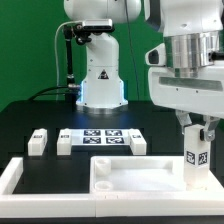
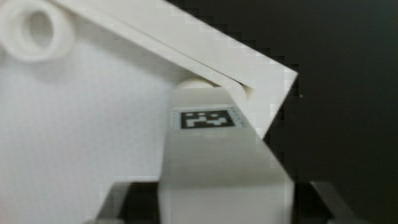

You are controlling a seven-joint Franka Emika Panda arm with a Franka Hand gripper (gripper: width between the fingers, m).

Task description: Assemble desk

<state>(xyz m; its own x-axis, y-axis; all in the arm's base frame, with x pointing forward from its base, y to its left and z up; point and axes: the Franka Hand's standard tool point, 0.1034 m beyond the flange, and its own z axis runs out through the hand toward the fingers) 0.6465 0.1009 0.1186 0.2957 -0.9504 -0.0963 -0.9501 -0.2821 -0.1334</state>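
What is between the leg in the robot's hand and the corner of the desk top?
Nothing that shows. The gripper holds the leg upright, and in the wrist view its end is right at the corner of the desk top, with no other part between them.

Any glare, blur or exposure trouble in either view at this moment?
Exterior view: fairly sharp, but the white tabletop is close to blown out against the black table, and a bluish glow lights the arm's base. Wrist view: soft close-up; the tag on the leg is smeared, and a thin shadow runs along the tabletop's corner edge.
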